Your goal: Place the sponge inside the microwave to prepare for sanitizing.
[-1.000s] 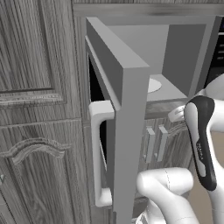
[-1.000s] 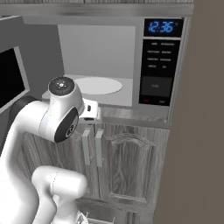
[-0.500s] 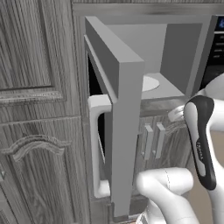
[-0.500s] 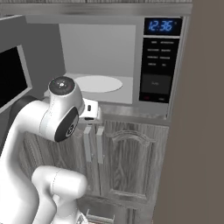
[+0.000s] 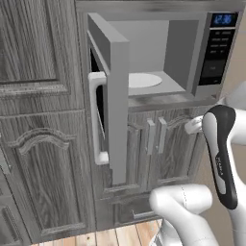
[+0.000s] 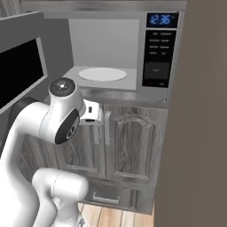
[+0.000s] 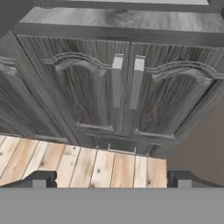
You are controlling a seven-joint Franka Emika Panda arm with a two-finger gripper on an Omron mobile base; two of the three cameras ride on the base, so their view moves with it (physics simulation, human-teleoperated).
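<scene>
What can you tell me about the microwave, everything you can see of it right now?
The microwave is a grey box-shaped oven built in above a pair of wood-grain cabinet doors. Its door is swung fully open to the left, showing a black window and a pale bar handle. Inside, the plain grey cavity holds only a white round plate lying flat on the floor. On the right sits a black button panel with a lit blue display. Nothing of the robot touches it.
</scene>
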